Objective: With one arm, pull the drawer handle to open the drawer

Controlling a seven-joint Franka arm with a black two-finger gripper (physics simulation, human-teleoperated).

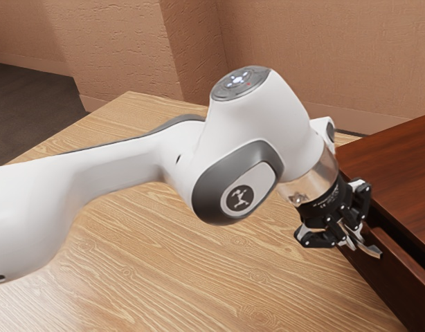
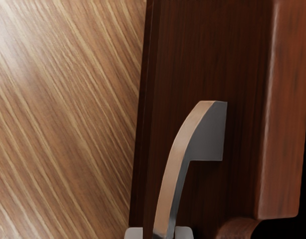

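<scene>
Gripper at drawer handle (lettering illegible)

Open table beside cabinet; handle perhaps leaves finger-room.

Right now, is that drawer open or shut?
Barely open, if at all: a dark slit runs above the drawer front, with the gripper at its handle.

1. My exterior camera sits raised beside the arm, fairly near, looking down across the worktop toward the room's walls.
2. My wrist camera faces the drawer front at very close range.
3. Both views share the handle, the drawer front and the worktop edge beside it.
</scene>
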